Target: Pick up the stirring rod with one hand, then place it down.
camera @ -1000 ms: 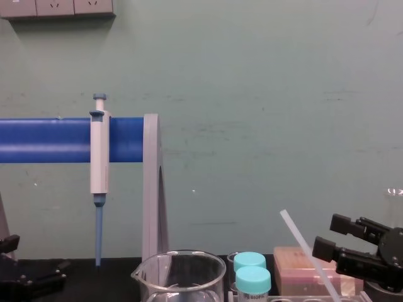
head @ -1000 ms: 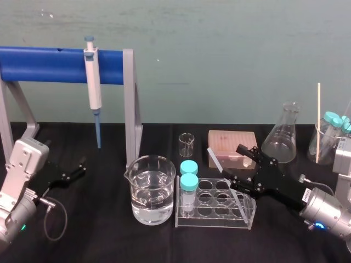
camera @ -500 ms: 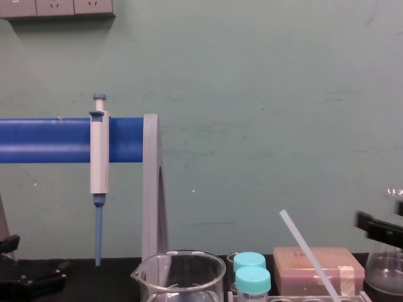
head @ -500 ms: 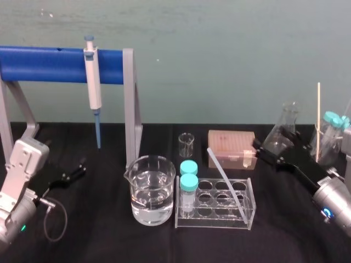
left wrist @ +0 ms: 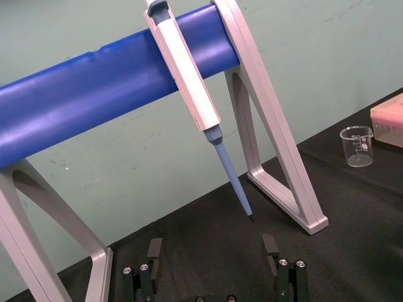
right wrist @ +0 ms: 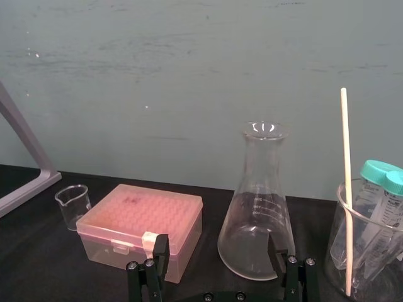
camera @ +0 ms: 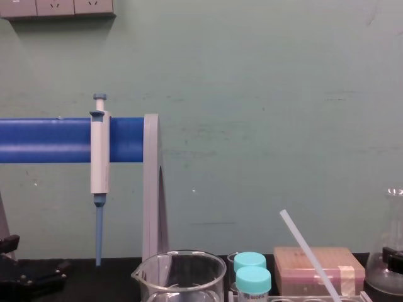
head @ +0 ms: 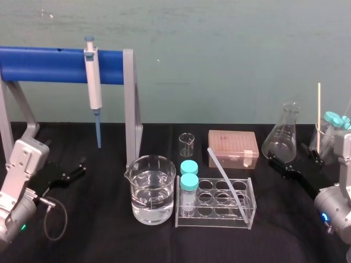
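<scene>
Rod: long translucent-white stirring rod (head: 221, 172) leans tilted in the clear plastic tube rack (head: 214, 220) on the black desk (head: 109, 241).
Right pincer (head: 293, 159): released, empty, near the glass conical flask (head: 281, 139).
Left pincer (head: 77, 169): parked, released.

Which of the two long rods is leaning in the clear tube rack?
The translucent white stirring rod, slanting out of the rack; the thinner pale stick stands in the far-right beaker.

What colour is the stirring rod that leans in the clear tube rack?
The stirring rod is translucent white, clearest in the head view.
</scene>
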`<state>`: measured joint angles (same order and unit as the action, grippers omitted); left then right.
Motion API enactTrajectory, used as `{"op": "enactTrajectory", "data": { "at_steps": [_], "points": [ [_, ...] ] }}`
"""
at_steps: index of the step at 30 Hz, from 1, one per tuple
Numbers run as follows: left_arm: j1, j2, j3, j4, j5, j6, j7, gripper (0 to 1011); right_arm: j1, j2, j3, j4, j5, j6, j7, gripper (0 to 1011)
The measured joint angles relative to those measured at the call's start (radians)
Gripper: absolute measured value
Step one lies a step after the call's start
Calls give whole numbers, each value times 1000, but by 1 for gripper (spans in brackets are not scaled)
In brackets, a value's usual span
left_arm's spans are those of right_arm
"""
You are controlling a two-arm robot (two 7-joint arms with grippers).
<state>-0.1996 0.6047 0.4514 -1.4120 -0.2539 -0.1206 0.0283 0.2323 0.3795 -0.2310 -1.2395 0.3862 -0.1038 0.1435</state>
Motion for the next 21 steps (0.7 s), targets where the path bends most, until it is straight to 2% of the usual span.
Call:
{"op": "enactTrajectory", "data": {
  "at_steps": [21],
  "points": [
    [0,0,0,0,0,0,0,1000,0,2,0,0,3,-3,-1,1003]
  ]
}}
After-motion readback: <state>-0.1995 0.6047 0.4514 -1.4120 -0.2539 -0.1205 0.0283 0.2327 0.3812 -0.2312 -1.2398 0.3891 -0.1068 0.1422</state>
